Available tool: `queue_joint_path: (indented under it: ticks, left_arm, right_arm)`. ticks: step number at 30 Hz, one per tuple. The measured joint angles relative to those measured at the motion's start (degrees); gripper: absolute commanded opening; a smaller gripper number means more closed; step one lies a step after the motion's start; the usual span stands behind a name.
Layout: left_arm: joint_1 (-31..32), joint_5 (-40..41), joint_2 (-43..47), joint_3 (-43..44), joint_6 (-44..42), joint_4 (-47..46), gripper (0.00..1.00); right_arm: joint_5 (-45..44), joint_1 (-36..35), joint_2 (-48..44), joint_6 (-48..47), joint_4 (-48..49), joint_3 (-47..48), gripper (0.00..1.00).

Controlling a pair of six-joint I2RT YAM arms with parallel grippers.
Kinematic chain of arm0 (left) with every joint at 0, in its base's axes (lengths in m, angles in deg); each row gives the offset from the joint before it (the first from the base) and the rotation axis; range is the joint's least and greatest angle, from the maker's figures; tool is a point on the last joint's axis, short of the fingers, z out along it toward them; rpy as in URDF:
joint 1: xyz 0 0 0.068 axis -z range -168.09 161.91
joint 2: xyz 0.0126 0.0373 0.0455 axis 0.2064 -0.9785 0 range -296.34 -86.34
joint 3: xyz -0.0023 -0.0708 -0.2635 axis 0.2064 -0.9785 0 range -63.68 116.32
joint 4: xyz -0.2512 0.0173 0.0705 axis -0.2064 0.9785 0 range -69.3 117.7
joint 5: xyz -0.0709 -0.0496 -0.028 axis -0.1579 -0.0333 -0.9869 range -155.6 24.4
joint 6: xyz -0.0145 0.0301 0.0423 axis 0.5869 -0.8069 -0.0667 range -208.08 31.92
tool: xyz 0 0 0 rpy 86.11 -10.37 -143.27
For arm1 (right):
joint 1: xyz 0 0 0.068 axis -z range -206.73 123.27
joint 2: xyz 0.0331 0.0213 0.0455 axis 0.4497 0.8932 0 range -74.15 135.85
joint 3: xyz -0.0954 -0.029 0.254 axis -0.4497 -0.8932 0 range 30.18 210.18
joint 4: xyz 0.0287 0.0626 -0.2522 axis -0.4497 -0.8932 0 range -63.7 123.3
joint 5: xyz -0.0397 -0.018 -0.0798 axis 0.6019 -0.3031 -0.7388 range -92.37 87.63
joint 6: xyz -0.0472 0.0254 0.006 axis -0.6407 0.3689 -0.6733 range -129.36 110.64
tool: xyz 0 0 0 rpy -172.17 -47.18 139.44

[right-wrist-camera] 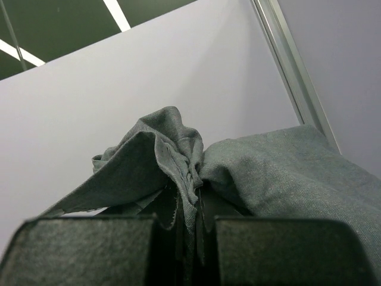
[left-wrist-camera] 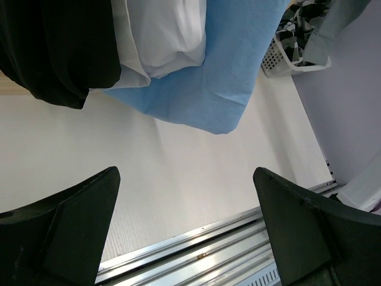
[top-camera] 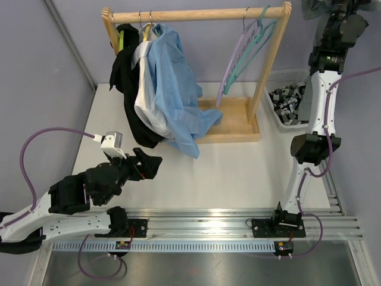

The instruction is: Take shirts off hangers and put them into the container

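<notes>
**Top view, 12 o'clock pointing away from the arm bases.** Nearest, over the 8 o'clock part of the pale worktop (top-camera: 238,173), the left fingers (left-wrist-camera: 65,232) stand wide apart and hold nothing, aimed toward 1 o'clock above bare surface.

Just beyond them, at their 2 to 3 o'clock, hangs the lower hem of the light blue button-up shirt (top-camera: 175,89). It is clear of both fingers.

This shirt hangs at the 9 o'clock end of the light wooden rail frame (top-camera: 196,15). It overlaps the white shirt (top-camera: 146,104), which lies against the black shirt (top-camera: 124,77) at its 9 o'clock. All three tails hang low over the worktop, and the blue one covers part of the frame's flat wooden base (top-camera: 238,122). Of the hangers beneath them, only metal hooks, a strip of the lime hanger (top-camera: 121,40) and part of a yellow hanger show.

Toward the rail's 3 o'clock end, two bare thin plastic hangers hang tilted side by side: the teal hanger (top-camera: 257,46) and the lilac hanger (top-camera: 225,80).

Past the frame's right upright, at 2 o'clock, the white lattice-sided plastic laundry basket (top-camera: 284,74) holds the black-and-white checked shirt (top-camera: 289,100).

Farthest and highest, at 1 o'clock above the basket, the right fingers (right-wrist-camera: 89,250) are clamped tight on a bunched fold of the grey cloth shirt (right-wrist-camera: 280,179). A loose part of it hangs down at the basket's 3 o'clock rim.
</notes>
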Motion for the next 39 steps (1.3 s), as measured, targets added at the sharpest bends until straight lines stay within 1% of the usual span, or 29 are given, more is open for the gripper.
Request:
queue_joint_path:
  ticks: [4, 7, 8, 11, 12, 14, 16, 19, 23, 25, 27, 31, 33, 35, 36, 37, 39]
  left_arm:
    - [0.0, 0.3, -1.6, 0.3, -0.4, -0.1, 0.99]
    - [0.0, 0.3, -3.4, 0.7, -0.7, -0.3, 0.99]
    - [0.0, 0.3, -3.9, 0.7, -0.8, -0.5, 0.99]
    - [0.0, 0.3, -4.9, 0.7, -0.9, -1.3, 0.99]
    - [0.0, 0.2, -5.1, 0.7, -0.9, -1.5, 0.99]
    - [0.0, 0.2, -5.3, 0.7, -1.0, -1.7, 0.99]
    - [-0.1, -0.1, -5.3, 0.7, -1.1, -2.2, 0.99]
    - [-0.1, -0.4, -5.3, 0.4, -1.3, -3.3, 0.99]
    - [-0.3, -0.9, -5.1, -0.3, -1.3, -4.7, 0.99]
    - [-0.4, -1.2, -4.6, -1.2, -1.3, -5.0, 0.99]
    - [-0.4, -1.3, -3.7, -2.3, -1.3, -5.0, 0.99]
    - [-0.4, -1.4, -1.3, -3.7, -1.1, -4.9, 0.99]
    - [-0.4, -1.4, -0.3, -4.0, -0.9, -4.9, 0.99]
    - [-0.4, -1.4, 0.4, -4.2, -0.8, -4.8, 0.99]
    - [-0.4, -1.5, 0.7, -4.2, -0.7, -4.9, 0.99]
    - [-0.4, -1.5, 0.8, -4.2, -0.6, -4.9, 0.99]
    - [-0.4, -1.5, 1.0, -4.2, -0.4, -4.9, 0.99]
  right_arm:
    - [0.0, 0.9, 3.5, 2.3, 2.8, -0.4, 0.00]
    - [0.0, 2.0, 4.1, 4.1, 4.0, -6.0, 0.00]
    - [-0.1, 2.2, 3.6, 4.4, 4.5, -9.7, 0.00]
    - [-1.6, 2.6, -0.6, 4.8, 5.0, -26.7, 0.00]
    - [-2.3, 2.5, -1.9, 4.9, 3.8, -32.2, 0.00]
    - [-3.7, 2.2, -2.7, 5.1, 0.5, -39.3, 0.00]
    - [-4.5, 2.0, -2.7, 6.3, -7.1, -43.6, 0.00]
    - [-5.2, 1.7, -2.7, 8.7, -18.8, -47.3, 0.00]
    - [-7.2, 1.6, -2.6, 12.7, -29.6, -49.8, 0.00]
    - [-8.2, 1.6, -1.3, 14.0, -36.9, -48.2, 0.00]
    - [-9.1, 1.6, 3.0, 14.7, -44.5, -41.7, 0.00]
    - [-6.9, 1.7, 12.0, 14.7, -54.0, -30.5, 0.00]
    - [-4.6, 1.9, 16.2, 14.6, -57.9, -25.1, 0.04]
    - [-2.1, 2.3, 21.3, 14.5, -62.4, -17.1, 0.06]
    - [-1.0, 2.5, 23.4, 14.5, -64.4, -13.4, 0.13]
    - [-0.2, 2.8, 24.9, 14.5, -66.0, -10.8, 0.16]
    - [1.0, 3.2, 25.7, 14.4, -67.5, -9.3, 0.21]
